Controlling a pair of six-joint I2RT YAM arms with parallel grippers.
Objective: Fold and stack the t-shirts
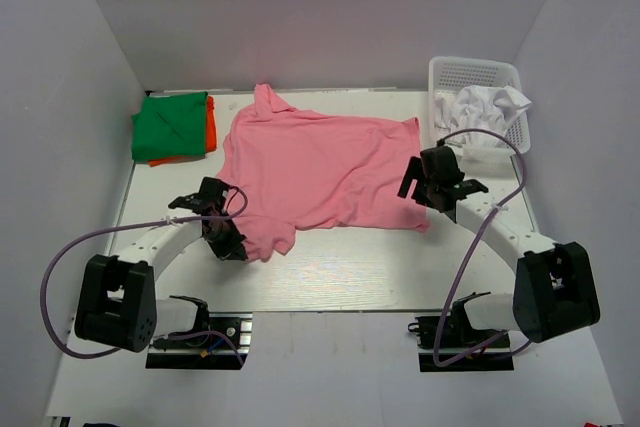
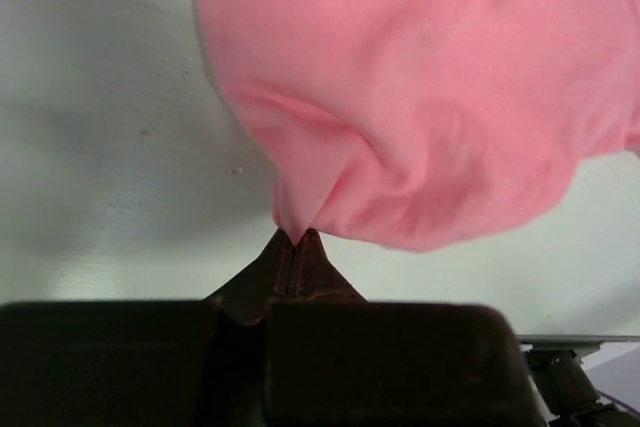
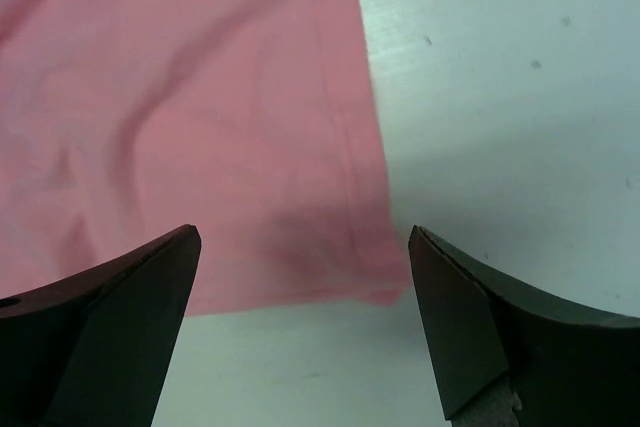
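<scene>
Pink short-sleeved cotton t-shirt (image 1: 320, 167) lying spread and lightly creased across the middle of the white tabletop (image 1: 340, 272), collar toward the left. The left tool (image 2: 297, 247) is pressed together on a pinched peak of pink fabric at the shirt's near-left corner, where the cloth bunches into folds. The right tool (image 3: 302, 247) stands apart, its two dark fingers straddling the near-right hem corner from above, gripping nothing. At the far-left corner a folded green t-shirt (image 1: 172, 125) rests on a folded orange one (image 1: 211, 132). At the far right a white perforated plastic basket (image 1: 475, 72) contains a crumpled white garment (image 1: 485, 105).
</scene>
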